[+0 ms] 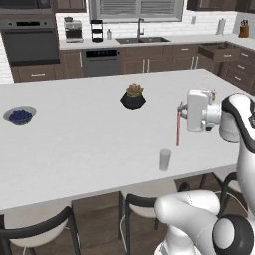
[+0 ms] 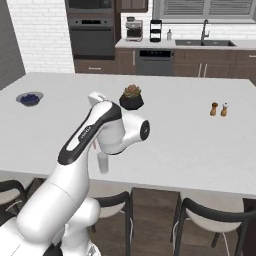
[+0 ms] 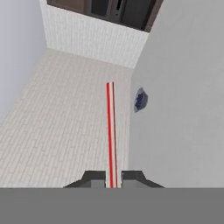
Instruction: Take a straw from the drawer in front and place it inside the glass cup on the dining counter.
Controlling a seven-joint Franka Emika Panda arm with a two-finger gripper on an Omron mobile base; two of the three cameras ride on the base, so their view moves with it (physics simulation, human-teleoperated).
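Fingers (image 3: 113, 177) closed tight on the straw (image 1: 178, 128), a thin, straight pinkish-red stick hanging upright from the hand above the table (image 1: 74, 134), a broad, flat, matte white slab. In the left base view, hung over the right part of the table, lower end just above and right of the glass cup (image 1: 165, 160), apart from it. Cup small, clear-grey, cylindrical, handleless, standing near the table's front edge. Behind it, a faceted black plant pot (image 1: 133, 99) with a rosette plant; far left, a shallow grey bowl (image 1: 20, 115) of dark blue berries. At the back right, a dark brown wooden drawer (image 1: 220, 51) pulled open.

From the right base view: cup partly behind the white arm, plus two tiny shakers (image 2: 219, 109) at the right. From the hand view: straw running straight out between two dark finger tips, pale brick-patterned wall beyond, bowl seen edge-on.
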